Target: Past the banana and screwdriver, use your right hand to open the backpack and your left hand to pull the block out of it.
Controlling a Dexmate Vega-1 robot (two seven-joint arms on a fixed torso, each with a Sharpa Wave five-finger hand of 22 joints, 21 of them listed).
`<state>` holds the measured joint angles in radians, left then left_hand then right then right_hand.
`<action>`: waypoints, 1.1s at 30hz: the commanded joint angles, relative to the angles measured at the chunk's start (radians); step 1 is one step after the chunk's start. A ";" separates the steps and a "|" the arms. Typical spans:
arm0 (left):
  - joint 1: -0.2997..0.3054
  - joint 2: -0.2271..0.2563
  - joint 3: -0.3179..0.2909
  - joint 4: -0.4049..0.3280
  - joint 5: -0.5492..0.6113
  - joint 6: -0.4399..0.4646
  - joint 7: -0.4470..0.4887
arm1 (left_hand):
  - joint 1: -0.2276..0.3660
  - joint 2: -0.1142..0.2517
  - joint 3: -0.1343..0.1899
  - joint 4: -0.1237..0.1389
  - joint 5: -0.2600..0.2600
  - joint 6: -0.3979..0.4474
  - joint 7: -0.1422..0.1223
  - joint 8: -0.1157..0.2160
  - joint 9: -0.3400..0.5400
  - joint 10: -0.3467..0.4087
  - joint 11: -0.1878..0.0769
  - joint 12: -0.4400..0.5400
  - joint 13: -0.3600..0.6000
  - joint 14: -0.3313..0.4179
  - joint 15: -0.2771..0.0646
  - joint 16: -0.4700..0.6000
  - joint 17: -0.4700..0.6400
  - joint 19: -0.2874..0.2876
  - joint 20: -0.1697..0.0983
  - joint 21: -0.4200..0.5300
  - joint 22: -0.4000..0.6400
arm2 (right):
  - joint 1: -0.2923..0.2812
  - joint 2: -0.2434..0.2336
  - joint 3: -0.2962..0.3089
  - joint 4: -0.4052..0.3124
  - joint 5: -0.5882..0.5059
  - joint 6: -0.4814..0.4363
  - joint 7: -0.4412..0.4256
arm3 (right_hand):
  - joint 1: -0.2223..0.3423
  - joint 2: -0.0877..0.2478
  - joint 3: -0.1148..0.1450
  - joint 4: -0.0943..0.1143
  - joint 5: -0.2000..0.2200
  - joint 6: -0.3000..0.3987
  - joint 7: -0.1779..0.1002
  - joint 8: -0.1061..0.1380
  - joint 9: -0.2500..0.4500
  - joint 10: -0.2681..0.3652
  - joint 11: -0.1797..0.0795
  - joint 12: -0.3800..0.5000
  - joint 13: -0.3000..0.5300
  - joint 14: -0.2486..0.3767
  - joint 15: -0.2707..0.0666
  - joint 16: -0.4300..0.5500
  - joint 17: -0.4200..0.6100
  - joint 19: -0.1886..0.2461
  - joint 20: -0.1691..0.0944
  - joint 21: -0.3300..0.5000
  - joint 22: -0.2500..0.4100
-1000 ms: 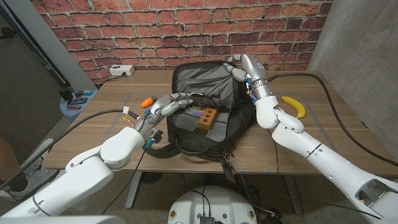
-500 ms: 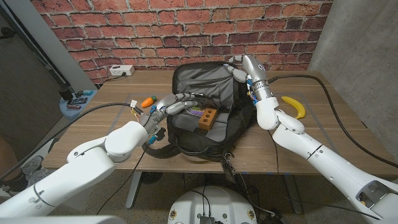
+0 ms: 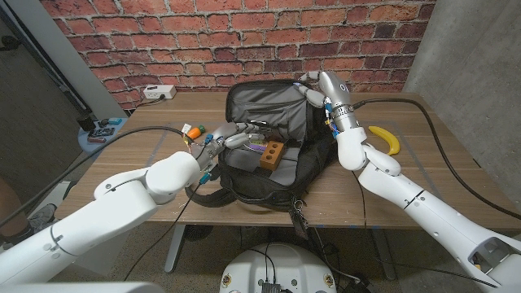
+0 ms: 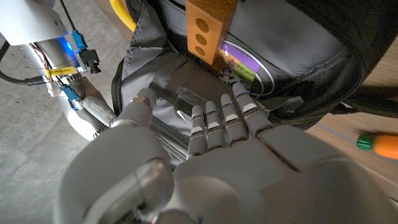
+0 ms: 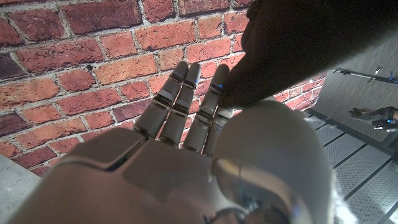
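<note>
Left hand (image 3: 232,137) advanced into backpack (image 3: 269,146) toward block (image 3: 272,153), fingers apart, empty; right hand (image 3: 312,89) grips flap.

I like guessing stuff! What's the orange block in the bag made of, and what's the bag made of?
The block looks like wood: a matte orange-brown face with round drilled holes and crisp edges, though painted plastic is possible. The backpack looks like woven fabric, probably nylon: black outside, a grey lining that creases and folds softly, with a slight sheen.
</note>
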<state>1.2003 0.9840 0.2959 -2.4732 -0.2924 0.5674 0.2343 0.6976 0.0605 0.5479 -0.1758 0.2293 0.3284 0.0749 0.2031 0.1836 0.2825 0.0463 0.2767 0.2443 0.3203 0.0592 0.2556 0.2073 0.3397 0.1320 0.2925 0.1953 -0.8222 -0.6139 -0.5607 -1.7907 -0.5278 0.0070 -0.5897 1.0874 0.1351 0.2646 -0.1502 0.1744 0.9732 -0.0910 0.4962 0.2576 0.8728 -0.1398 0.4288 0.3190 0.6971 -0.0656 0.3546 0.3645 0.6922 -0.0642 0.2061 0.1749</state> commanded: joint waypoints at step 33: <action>-0.470 -0.136 0.393 -0.100 -0.033 0.692 0.104 | -0.008 -0.031 -0.063 0.022 -0.006 -0.007 0.051 -0.004 0.006 0.030 0.035 0.016 0.023 0.058 0.015 0.038 0.027 0.033 0.021 0.018 0.011 | 0.030 0.017 0.001 0.082 0.019 0.116 -0.031 | 0.013 0.012 -0.006 0.001 0.009 0.003 -0.007 0.009 0.001 0.001 0.004 -0.004 0.003 0.013 -0.166 -0.008 0.007 -0.003 -0.102 0.005 0.002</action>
<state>0.8697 0.8978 0.5748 -2.5911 -0.3083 1.1261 0.3395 0.6908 0.0378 0.4891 -0.1557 0.2243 0.3193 0.1166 0.2026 0.1836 0.3074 0.0715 0.2886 0.2628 0.3711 0.0744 0.2877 0.2304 0.3700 0.1484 0.3003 0.2027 -0.7915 -0.5990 -0.5597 -1.7247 -0.5142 0.0932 -0.6086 1.0940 0.1334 0.2645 -0.1502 0.1767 0.9731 -0.0909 0.4984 0.2544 0.8727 -0.1398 0.4249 0.3189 0.6971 -0.0656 0.3476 0.3691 0.6922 -0.0642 0.2061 0.1749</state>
